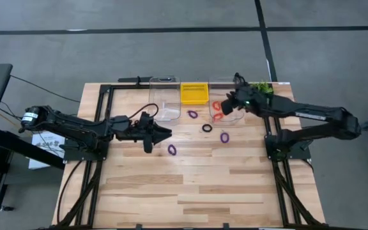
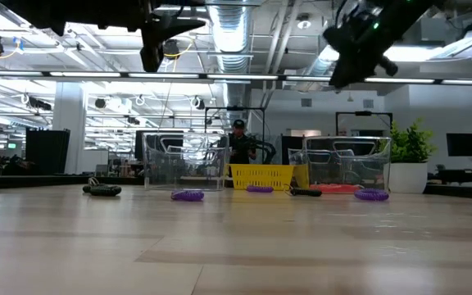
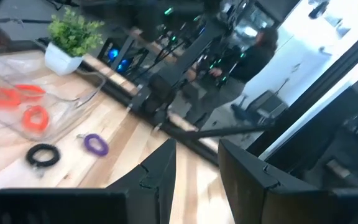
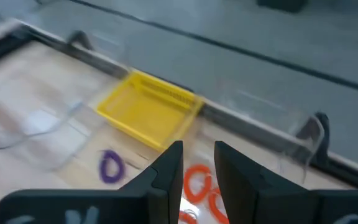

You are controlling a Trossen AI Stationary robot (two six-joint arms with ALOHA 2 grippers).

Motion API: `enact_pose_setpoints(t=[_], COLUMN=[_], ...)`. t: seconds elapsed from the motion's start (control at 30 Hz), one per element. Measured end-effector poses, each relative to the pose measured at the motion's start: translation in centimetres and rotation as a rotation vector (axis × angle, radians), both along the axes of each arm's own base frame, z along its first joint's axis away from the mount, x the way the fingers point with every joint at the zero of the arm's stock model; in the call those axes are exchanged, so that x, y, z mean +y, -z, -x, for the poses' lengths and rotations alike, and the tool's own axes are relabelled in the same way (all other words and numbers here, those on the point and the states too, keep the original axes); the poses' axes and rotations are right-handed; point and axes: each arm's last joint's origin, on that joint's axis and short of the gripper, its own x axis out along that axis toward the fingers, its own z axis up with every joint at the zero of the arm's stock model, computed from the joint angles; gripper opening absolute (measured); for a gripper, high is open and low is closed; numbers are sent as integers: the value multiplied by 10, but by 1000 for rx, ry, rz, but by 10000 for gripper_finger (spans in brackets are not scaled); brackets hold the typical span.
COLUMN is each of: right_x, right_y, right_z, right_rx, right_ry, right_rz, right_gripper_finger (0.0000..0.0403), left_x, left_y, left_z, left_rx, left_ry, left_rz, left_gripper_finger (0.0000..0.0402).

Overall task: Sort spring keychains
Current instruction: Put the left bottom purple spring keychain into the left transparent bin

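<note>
A: Keychains everywhere, sorting's half done I'd say. Purple keychain [image 1: 172, 149] lies nearest on the surface [image 1: 197, 191], just beside the left gripper [image 1: 166, 133], which is parted a bit and holds nothing. Lots of bare wood in front.

B: Farther back, a black keychain [image 1: 207, 128] and 2 more purple ones [image 1: 224, 137] [image 1: 192, 114] lie loose. Orange keychains [image 1: 217, 110] are grouped in the right clear bin [image 1: 225, 102], so that's the orange spot. Right gripper [image 1: 229, 102] hovers over it, narrow gap, empty. Yellow basket [image 1: 194, 93] crowds the far edge between both bins.

Wooden table [image 1: 197, 185], purple keychains [image 1: 172, 149], black keychain [image 1: 207, 128], yellow basket [image 1: 194, 93], clear bins [image 1: 163, 99]
</note>
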Motion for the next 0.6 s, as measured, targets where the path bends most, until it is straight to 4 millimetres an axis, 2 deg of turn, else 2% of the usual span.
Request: enact_pose_setpoints(t=[0.3,0.5,0.6], right_x=[33,52,59], right_y=[-20,-18,-9], right_z=[12,10,9], right_rx=[-78,-78,-64], right_ry=[-167,-265,-296], right_rz=[48,45,42], right_gripper_finger=[82,82,82], left_x=[0,1,1], left_y=[25,38,40], left_z=[4,9,10], left_rx=[263,409,431], left_ry=[18,41,56], left_rz=[-140,-216,-263], left_gripper_finger=[117,117,117])
